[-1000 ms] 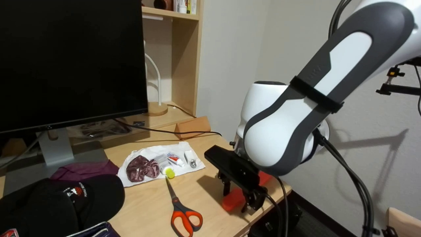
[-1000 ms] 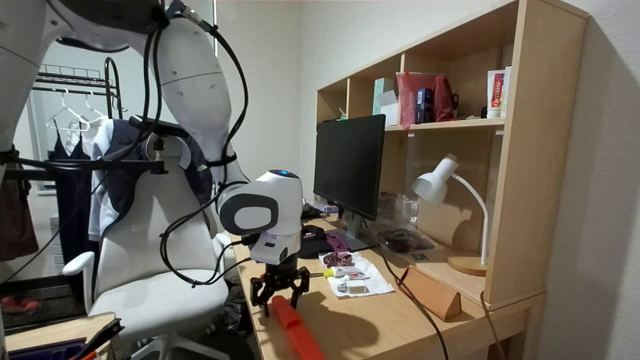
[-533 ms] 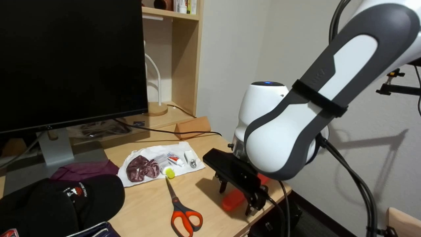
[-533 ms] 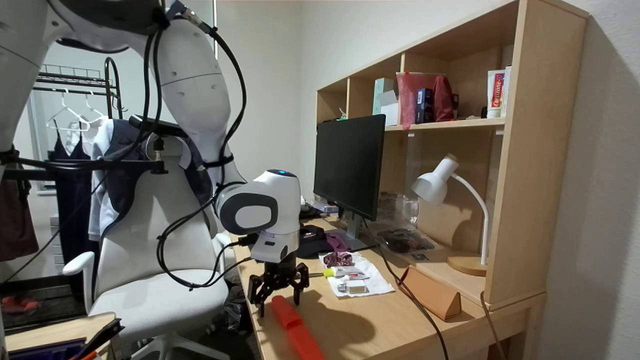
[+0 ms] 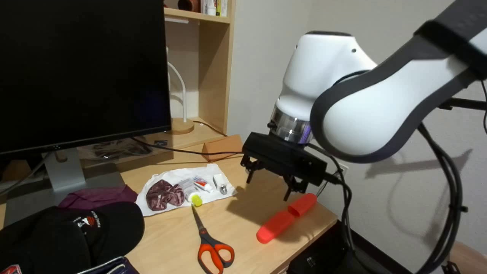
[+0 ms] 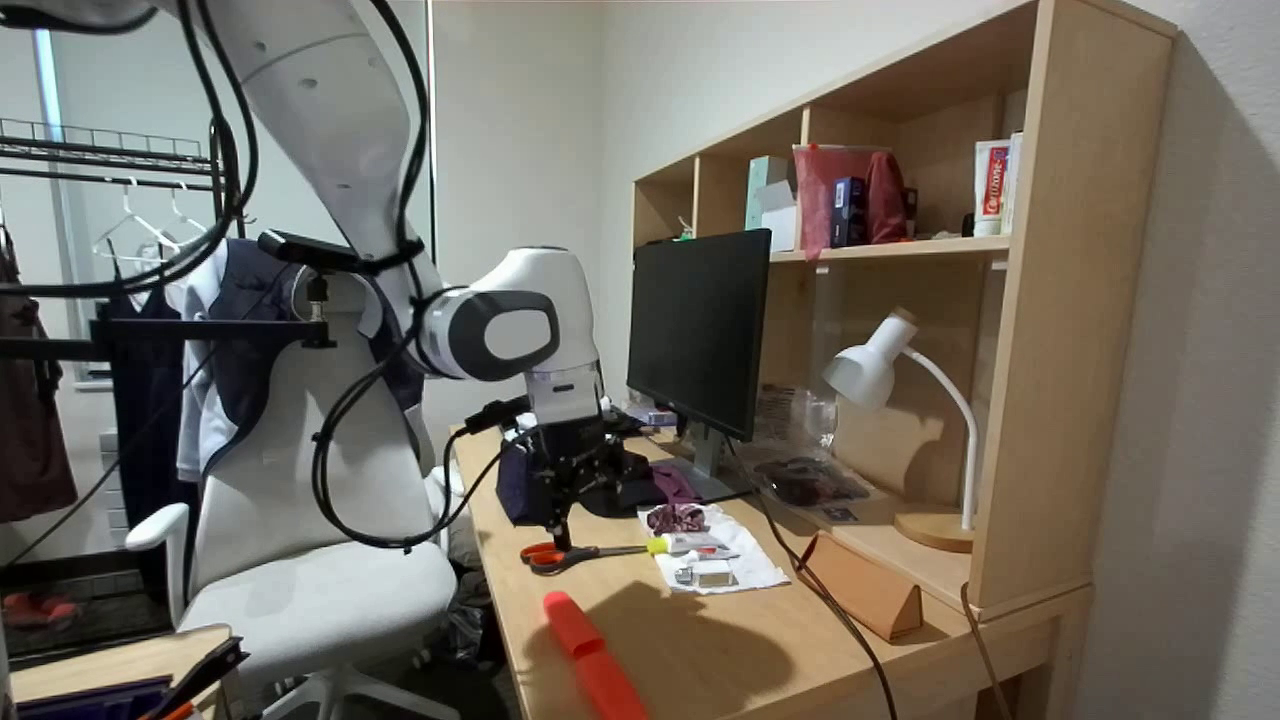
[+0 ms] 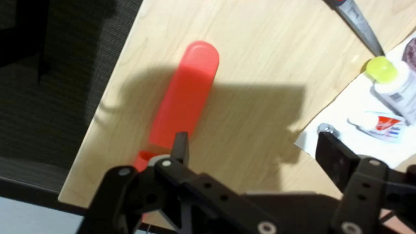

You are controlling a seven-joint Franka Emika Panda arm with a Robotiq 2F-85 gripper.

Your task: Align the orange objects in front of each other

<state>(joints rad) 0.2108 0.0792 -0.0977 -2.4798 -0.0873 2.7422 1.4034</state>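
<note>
Block A (image 5: 274,227): red-orange, smooth, plastic-looking bar; one end rounded, one cut square. Lies flat on the table (image 5: 171,243), near its edge.
Block B (image 5: 302,204): same colour and finish; hollow mouth toward Block A. Sits at 7 o'clock from Block A in the wrist view, partly hidden by the gripper (image 5: 267,190).
Alignment: end to end, roughly in line; whether the ends touch cannot be told.
Gripper: black, jointed, raised above the table. Released, fingers (image 7: 180,148) spread well apart. In an exterior view, between 10 and 11 o'clock from where the blocks meet.
Table: pale wood grain; straight edge at 4 to 5 o'clock from the blocks in an exterior view.
Scissors (image 5: 207,239): metal blades, dark handle with orange loops. At 9 o'clock from Block A in an exterior view; tip toward 11 o'clock, just beside a yellow-green tube cap (image 5: 196,200).
Paper (image 5: 179,173): white, creased, ragged-edged; at 10 o'clock in the same view. Carries a crumpled, velvety purple scrunchie (image 5: 158,196), a tube (image 5: 187,187) and a smaller tube (image 5: 203,184).
Case (image 5: 224,144): tan, smooth, three-sided; 11 o'clock, same view.
Hat (image 5: 114,219): black cloth, curved brim; 9 o'clock, beyond the scissors.
Monitor (image 5: 83,72): flat, dark; 10 o'clock.
Lamp (image 6: 865,372): white rounded shade, bent stem, round wooden base; 2 o'clock from the blocks in an exterior view.
</note>
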